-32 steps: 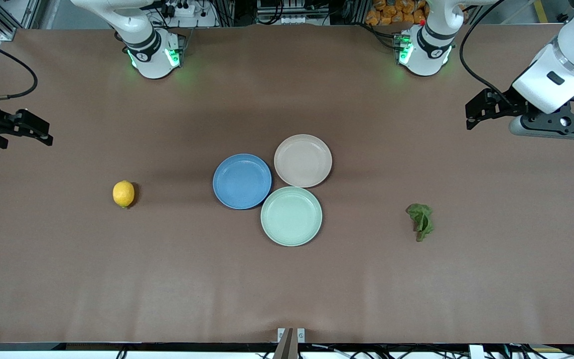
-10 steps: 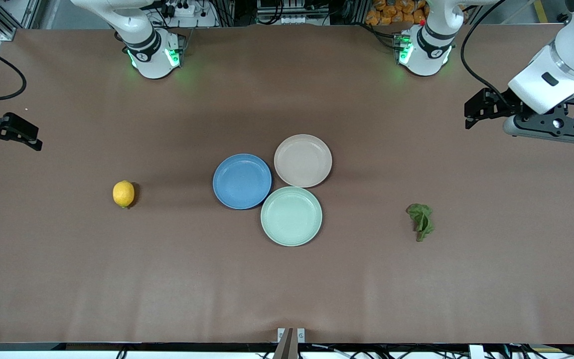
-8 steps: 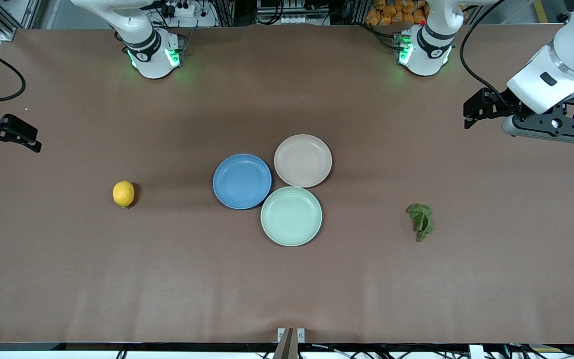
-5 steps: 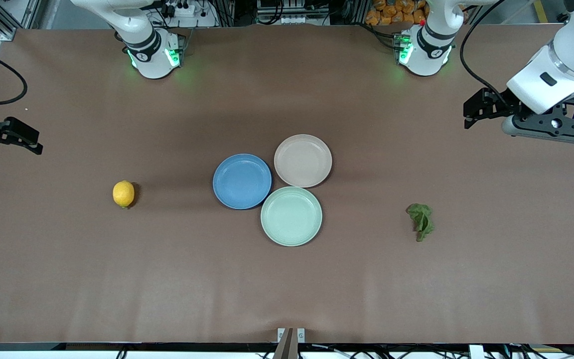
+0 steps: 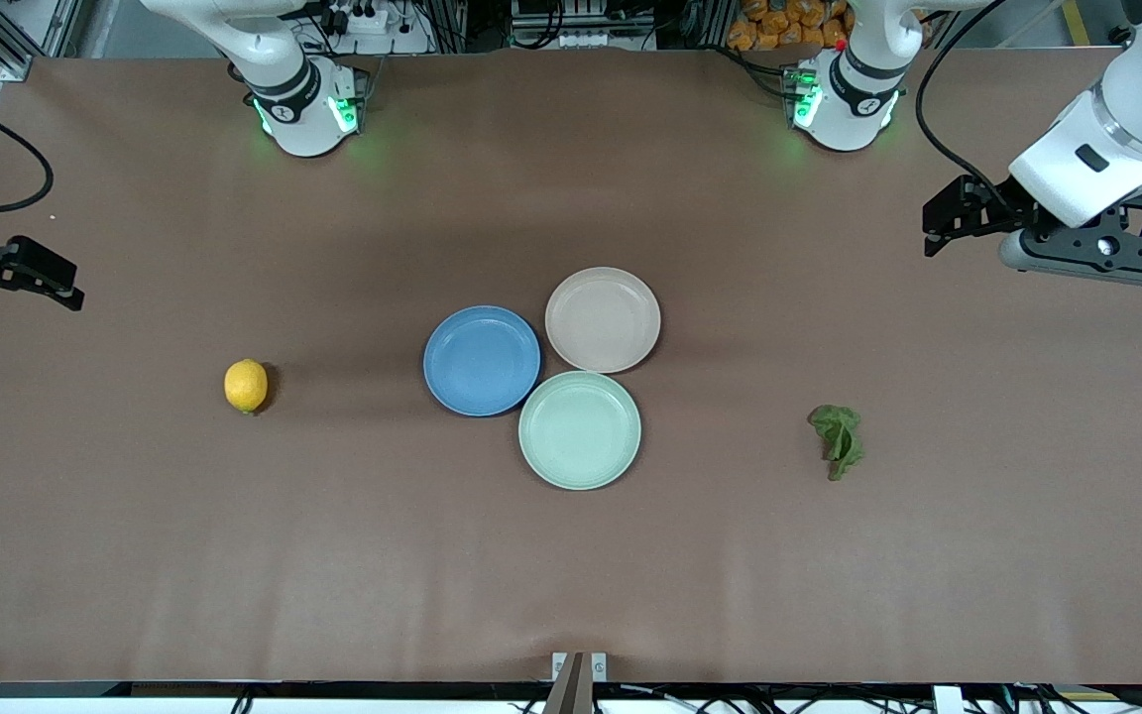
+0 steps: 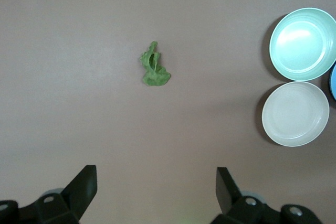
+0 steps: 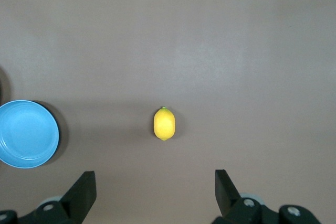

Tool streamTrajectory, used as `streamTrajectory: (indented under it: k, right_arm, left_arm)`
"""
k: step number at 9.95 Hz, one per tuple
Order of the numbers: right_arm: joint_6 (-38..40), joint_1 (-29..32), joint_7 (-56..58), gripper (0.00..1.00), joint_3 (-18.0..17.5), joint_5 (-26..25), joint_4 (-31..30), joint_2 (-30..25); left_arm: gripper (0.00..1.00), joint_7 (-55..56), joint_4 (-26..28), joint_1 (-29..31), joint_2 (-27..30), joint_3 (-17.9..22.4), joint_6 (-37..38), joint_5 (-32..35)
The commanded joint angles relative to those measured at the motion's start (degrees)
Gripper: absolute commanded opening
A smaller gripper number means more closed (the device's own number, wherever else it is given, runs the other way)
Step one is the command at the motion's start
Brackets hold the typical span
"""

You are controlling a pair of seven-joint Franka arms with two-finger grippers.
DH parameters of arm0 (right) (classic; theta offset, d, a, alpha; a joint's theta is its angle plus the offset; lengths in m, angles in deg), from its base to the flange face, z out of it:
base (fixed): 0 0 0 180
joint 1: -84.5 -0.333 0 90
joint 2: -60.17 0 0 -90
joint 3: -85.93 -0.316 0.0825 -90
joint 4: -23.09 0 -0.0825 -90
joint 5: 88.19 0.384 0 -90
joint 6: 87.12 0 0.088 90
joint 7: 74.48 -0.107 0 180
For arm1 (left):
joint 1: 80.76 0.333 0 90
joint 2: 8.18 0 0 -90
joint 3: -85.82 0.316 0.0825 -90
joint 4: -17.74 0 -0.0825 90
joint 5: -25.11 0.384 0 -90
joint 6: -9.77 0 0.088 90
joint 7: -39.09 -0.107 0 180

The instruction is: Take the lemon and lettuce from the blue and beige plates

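On brown matte table (image 5: 234,555): dimpled oval lemon (image 5: 246,385), wrinkled lettuce (image 5: 838,439).

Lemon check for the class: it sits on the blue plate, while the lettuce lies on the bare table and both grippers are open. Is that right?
Not quite. The lemon lies on the bare table, apart from the blue plate, as the front view shows. The rest stands: lettuce on the table, left gripper and right gripper open.

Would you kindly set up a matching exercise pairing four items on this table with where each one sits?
Things:
1. lemon
2. lettuce
3. mint-green plate
4. beige plate

Places:
A. plate nearest the front camera
B. on the bare table, toward the left arm's end
C. plate farthest from the front camera
D. on the bare table, toward the right arm's end

Pairs: 1-D, 2-B, 3-A, 4-C
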Motion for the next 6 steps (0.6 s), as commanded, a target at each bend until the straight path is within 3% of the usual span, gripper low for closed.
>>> streamTrajectory:
  k: [1,6]
  right_arm:
    - [0.5,0.87,-0.65,1.0,-0.41,0.42,1.95,1.16]
    - [0.15,0.52,-0.56,1.0,-0.32,0.68,1.69,0.72]
  left_arm:
    - [1.0,1.6,0.42,0.53,1.17,-0.14,-0.39,0.0]
    - [1.0,1.53,0.5,0.53,1.25,-0.14,-0.3,0.0]
